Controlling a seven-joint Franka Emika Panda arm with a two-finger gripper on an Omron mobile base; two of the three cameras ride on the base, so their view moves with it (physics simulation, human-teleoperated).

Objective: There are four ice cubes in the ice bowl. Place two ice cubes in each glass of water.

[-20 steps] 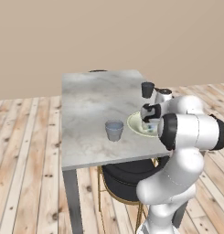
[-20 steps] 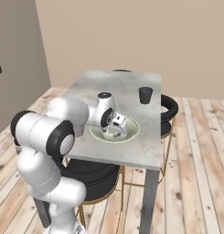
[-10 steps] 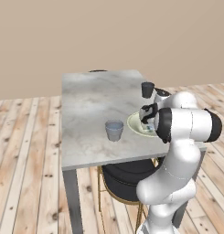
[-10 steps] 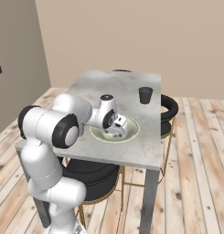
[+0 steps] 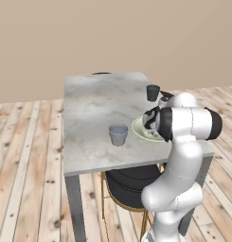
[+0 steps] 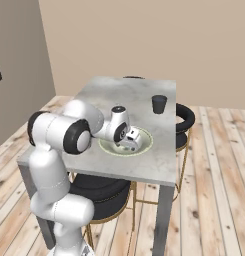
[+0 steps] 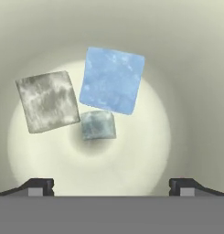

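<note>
Hand view: your gripper has its fingers spread wide, empty, inside the bowl. Blue ice cube sits at 12 o'clock, grey cube at 10, small cube between.

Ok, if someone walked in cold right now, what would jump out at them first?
Probably the white arm bent low over the ice bowl near the table's edge, its gripper down inside with the jaws wide apart. In the hand view, three ice cubes cluster on the bowl's floor, the bright blue one largest. The two glasses of water stand apart: one left of the bowl, one behind it.
</note>
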